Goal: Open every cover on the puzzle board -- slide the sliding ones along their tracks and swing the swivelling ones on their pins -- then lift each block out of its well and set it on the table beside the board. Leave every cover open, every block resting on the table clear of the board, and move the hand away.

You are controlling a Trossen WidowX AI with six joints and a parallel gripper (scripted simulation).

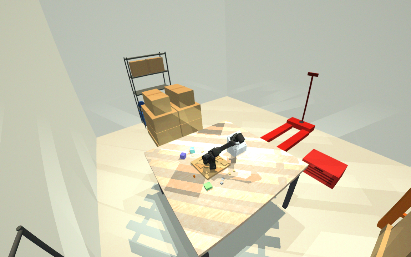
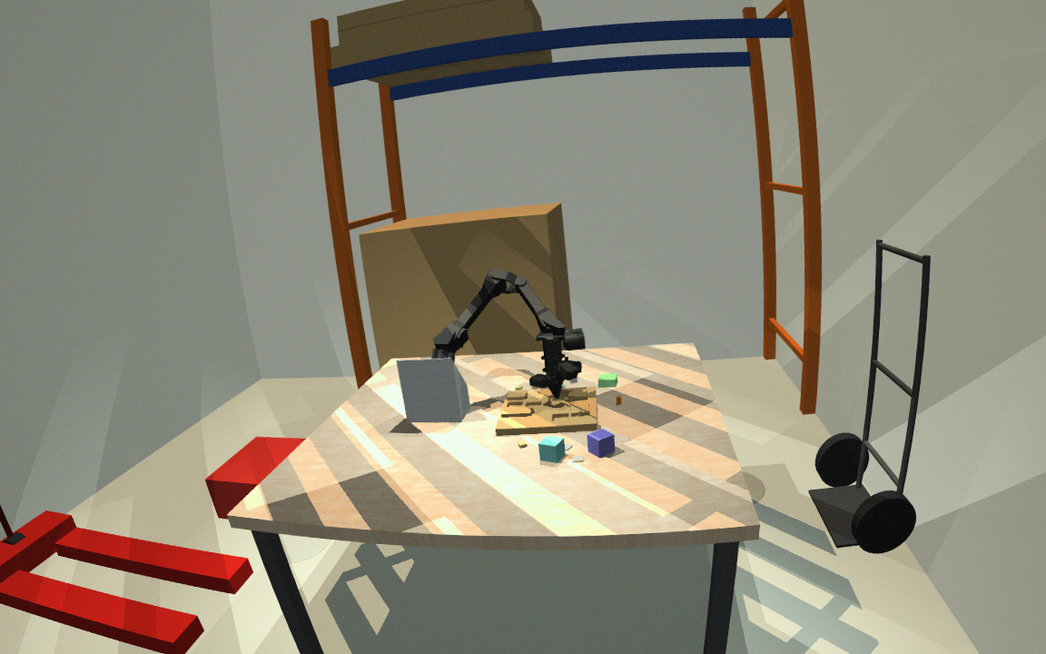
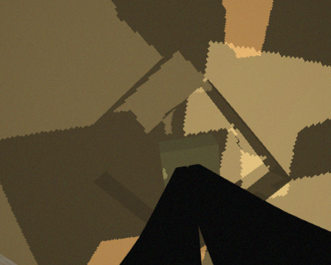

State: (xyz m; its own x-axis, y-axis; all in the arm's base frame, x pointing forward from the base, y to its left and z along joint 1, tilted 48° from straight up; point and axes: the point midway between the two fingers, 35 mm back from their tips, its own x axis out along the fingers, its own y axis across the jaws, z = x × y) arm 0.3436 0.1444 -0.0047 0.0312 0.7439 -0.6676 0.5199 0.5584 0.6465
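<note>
The tan puzzle board [image 1: 207, 176] [image 2: 543, 427] [image 3: 44, 73] lies on the table. My gripper [image 2: 557, 395] [image 3: 188, 177] is shut and empty, its tips low over the board. In the wrist view a small olive-green square knob [image 3: 189, 151] shows just beyond the tips, partly hidden by them; contact cannot be told. Raised strips surround it. A teal block [image 1: 192, 150] [image 2: 551, 449], a purple block [image 1: 183, 155] [image 2: 600, 442] and a green block [image 1: 208, 186] [image 2: 607, 380] rest on the table off the board. The arm and shadows hide how the covers stand.
A small orange piece [image 1: 194, 176] [image 2: 617, 400], a yellow piece [image 1: 229, 173] and a grey piece [image 1: 221, 182] [image 2: 577, 459] lie around the board. A pale box [image 1: 237, 148] [image 2: 431, 390] stands by the arm's base.
</note>
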